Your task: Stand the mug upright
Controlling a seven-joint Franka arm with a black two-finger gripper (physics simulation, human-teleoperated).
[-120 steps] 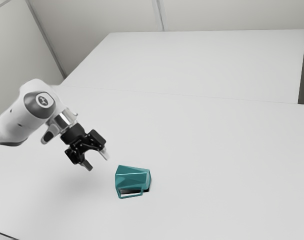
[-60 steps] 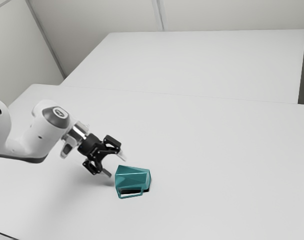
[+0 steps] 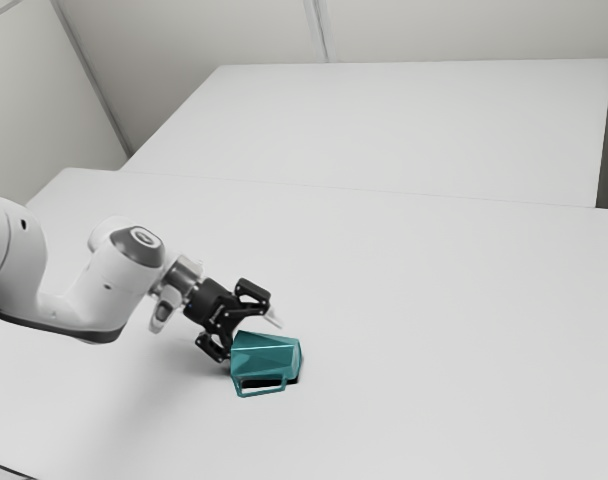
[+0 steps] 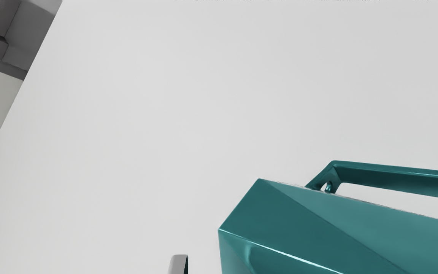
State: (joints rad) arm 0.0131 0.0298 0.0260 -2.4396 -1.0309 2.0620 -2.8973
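And here I am, right at the toppled mug (image 3: 266, 357), end effector (image 3: 250, 343) spread wide!
The mug, all teal facets, lies on its side on the pale counter (image 3: 434, 300), its handle (image 3: 262, 391) out along one side, and I'm tilted down at the end on the exterior view's left, my two fingers well parted with nothing gripped between them; one reaches out past the mug's far edge in that view, the other's tip is hidden by the mug, and in the wrist view there's one fingertip (image 4: 179, 264) just beside the teal body, a strip of counter showing between!
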